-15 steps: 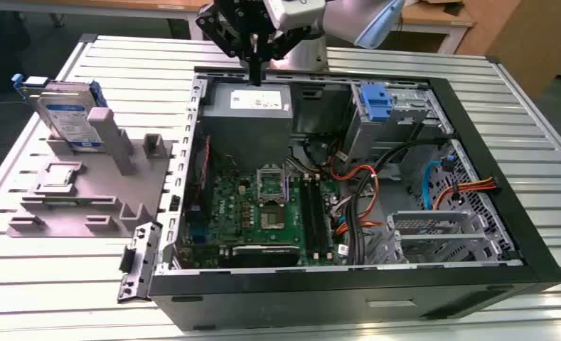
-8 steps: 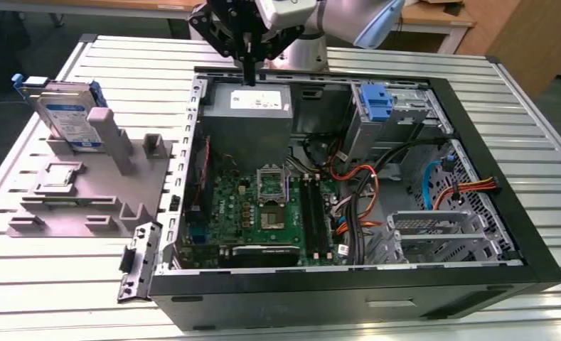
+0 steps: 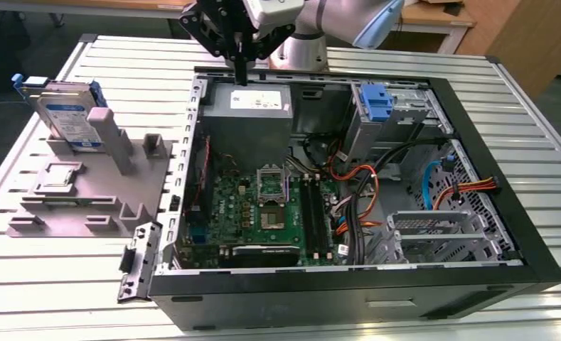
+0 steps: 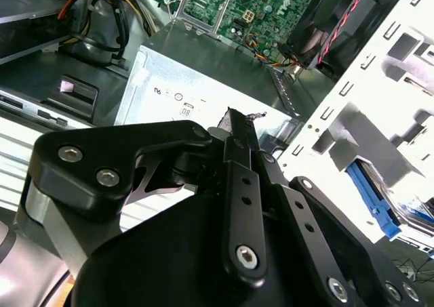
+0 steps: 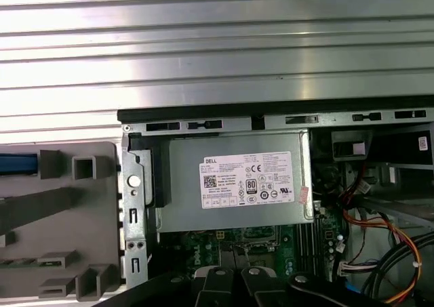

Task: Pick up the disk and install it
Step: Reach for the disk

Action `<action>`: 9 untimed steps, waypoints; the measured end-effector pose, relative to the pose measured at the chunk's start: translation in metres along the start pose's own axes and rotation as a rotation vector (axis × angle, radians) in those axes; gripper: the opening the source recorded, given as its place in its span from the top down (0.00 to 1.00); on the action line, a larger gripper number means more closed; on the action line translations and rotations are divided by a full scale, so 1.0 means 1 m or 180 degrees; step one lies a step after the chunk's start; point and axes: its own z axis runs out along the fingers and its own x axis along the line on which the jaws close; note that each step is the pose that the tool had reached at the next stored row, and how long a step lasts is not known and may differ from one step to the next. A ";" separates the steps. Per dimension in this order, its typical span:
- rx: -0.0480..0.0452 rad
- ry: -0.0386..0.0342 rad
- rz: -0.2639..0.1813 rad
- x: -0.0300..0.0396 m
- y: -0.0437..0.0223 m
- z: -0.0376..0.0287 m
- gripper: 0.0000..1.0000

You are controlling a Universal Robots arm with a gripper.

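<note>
Beside the open computer case (image 3: 356, 293), on the exterior view's left of it, the disk (image 3: 69, 117) stands upright in a grey holder (image 3: 81, 199). Its blue carrier frames the labelled face, and nothing touches it.

The exterior view takes in the whole case: the green motherboard (image 3: 261, 206) on its floor, orange and black cables (image 3: 361, 192) beside that, and the power-supply box (image 3: 252, 103) against the case's far wall. The first wrist view looks straight down on that box's white label, with the holder just outside the case wall and a blue strip of the disk's carrier showing on it. The second wrist view gives the black finger links from close behind.

The gripper (image 3: 240, 77) hangs over the power-supply box at the case's far wall, well apart from the disk. Its fingers (image 4: 234, 127) are together at the tips and hold nothing. I cannot tell whether the tips touch the box.

Case and holder both rest on a table (image 3: 52, 298) of ribbed metal slats. Beyond the case's far side are the arm's pale body (image 3: 347, 25) and wooden furniture (image 3: 517, 35).
</note>
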 end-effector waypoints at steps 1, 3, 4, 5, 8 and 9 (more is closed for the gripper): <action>0.0000 0.0000 0.0000 0.0000 0.0000 0.0000 0.90; 0.0000 0.0000 0.0000 0.0001 -0.0001 0.0000 0.90; 0.0000 0.0000 0.0000 0.0001 -0.0001 -0.0001 0.90; 0.0000 0.0000 0.0000 0.0001 -0.0001 0.0000 0.90; 0.0000 0.0000 0.0001 0.0012 -0.0002 0.0000 0.90; 0.0000 0.0000 0.0000 0.0019 -0.0003 -0.0001 0.90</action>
